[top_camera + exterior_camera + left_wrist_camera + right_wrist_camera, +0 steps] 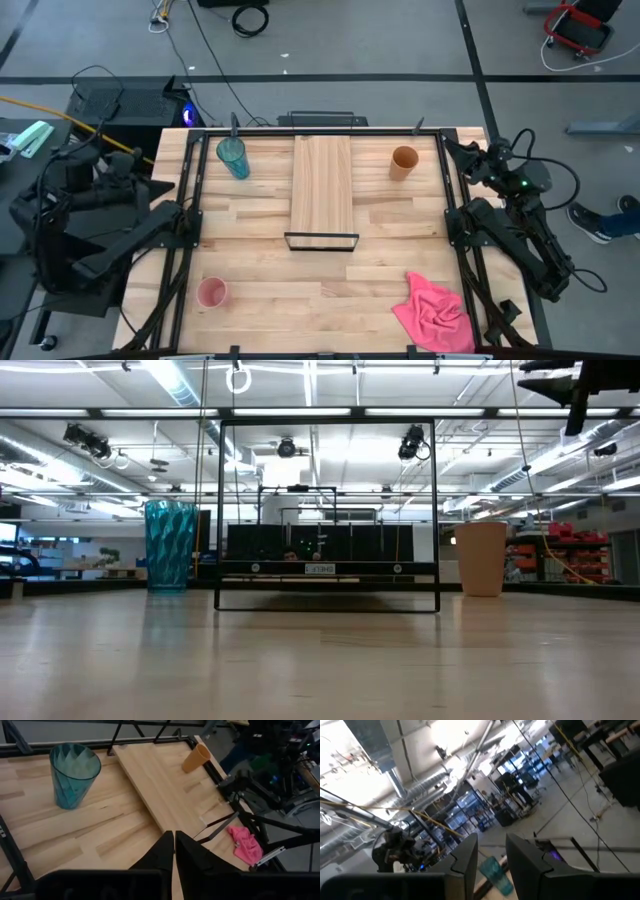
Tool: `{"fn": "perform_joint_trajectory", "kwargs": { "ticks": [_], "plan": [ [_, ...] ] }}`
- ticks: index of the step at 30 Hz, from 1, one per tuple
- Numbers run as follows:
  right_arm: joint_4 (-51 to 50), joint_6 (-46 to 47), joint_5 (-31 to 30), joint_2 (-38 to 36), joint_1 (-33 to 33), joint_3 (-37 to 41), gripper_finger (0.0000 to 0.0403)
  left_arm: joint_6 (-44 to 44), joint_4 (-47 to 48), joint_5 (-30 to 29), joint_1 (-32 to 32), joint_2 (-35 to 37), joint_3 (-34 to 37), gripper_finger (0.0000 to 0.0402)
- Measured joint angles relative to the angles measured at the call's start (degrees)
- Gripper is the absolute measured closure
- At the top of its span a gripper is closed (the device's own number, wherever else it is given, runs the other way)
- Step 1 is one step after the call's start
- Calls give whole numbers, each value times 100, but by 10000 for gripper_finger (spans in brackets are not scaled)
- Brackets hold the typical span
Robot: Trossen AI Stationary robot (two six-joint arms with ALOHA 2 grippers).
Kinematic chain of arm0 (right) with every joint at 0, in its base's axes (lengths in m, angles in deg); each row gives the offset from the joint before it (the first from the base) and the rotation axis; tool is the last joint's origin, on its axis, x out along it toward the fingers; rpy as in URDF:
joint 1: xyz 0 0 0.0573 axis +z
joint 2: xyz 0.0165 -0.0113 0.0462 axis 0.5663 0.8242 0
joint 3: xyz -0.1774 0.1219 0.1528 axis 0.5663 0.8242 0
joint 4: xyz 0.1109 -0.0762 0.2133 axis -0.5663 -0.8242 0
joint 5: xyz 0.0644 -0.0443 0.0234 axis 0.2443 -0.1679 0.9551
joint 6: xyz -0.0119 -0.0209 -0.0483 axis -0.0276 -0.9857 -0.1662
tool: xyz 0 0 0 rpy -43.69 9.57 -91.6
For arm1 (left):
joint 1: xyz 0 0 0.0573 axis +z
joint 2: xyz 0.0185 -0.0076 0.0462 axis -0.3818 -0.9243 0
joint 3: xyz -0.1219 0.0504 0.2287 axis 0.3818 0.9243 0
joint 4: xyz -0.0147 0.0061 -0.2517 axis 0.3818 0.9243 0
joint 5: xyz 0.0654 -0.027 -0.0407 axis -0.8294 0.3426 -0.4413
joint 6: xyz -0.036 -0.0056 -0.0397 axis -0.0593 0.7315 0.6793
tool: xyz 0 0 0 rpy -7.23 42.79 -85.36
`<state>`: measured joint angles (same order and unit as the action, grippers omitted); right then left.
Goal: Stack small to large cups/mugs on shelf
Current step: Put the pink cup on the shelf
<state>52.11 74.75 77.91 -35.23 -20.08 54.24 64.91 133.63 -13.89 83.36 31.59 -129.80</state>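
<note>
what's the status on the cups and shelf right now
Left pincer shut, right pincer open, both empty. Teal tumbler, orange cup, pink cup apart on table; shelf bare. Nothing blocking.

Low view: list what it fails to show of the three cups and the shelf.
- Small pink plastic cup: outside the low view; the high view alone shows it.
- Light-wood shelf plank: seen edge-on behind its black frame, top surface hidden.
- Translucent teal tumbler and orange-brown cup: insides not visible.
</note>
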Motion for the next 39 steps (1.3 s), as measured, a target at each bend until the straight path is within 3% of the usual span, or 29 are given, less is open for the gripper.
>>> {"fn": "perform_joint_trajectory", "kwargs": {
  "ticks": [4,10,16,21,32,39],
  "plan": [
    [-31,-3,60,8,0,0,294,-272,-84,261,500,-18,8,377],
    [609,-11,194,343,0,0,294,-643,-1063,1056,1514,-17,257,379],
    [2253,368,620,1333,0,-23,294,-362,-2848,2152,2285,-17,526,379],
    [3081,507,1045,2417,223,-598,294,53,-4228,2731,2676,-17,618,382],
    [3093,-548,1042,4830,1914,-2487,294,1655,-6893,3399,2666,-1,1908,383],
    [3031,-824,994,5335,3106,-2657,294,2551,-8533,3241,1993,149,2577,386]
  ]
}}
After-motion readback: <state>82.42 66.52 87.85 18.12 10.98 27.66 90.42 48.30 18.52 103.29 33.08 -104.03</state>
